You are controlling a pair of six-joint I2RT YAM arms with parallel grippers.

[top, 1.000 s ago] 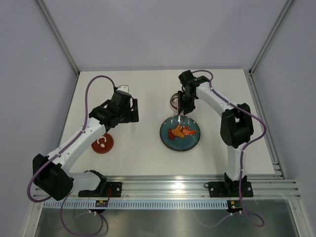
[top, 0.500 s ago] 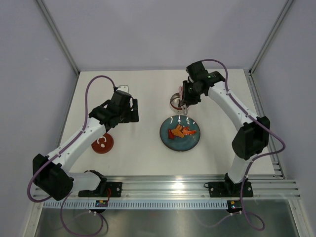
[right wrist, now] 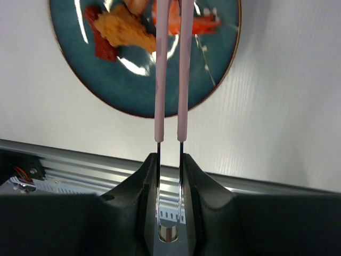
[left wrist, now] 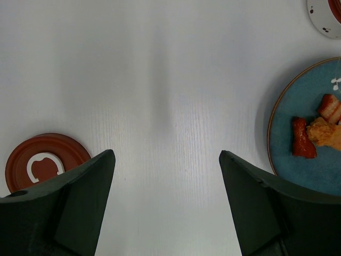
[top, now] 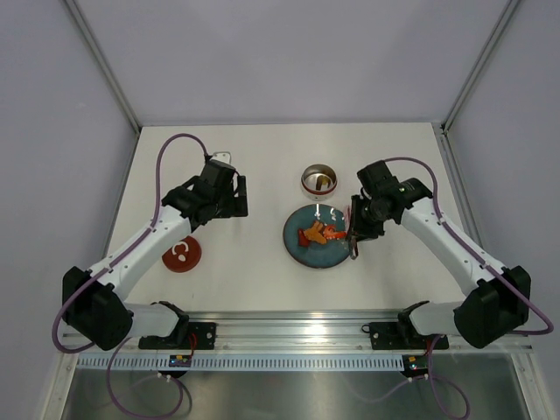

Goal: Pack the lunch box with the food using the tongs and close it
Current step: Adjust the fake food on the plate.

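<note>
The right hand (right wrist: 170, 160) grips the tongs (right wrist: 184, 80), tips over the food (right wrist: 125, 26) on the teal plate (right wrist: 133, 90). The left hand (left wrist: 166, 157) hangs wide open above the surface (left wrist: 170, 80). The lunch box (top: 318, 180) sits uncovered just beyond the plate.

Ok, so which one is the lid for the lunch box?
Look at the left side of the white table, beside the left arm, well away from the teal plate. The lid lies flat there alone. It is the only red disc, with a white curled mark on top; the steel tin is shiny and open.
</note>
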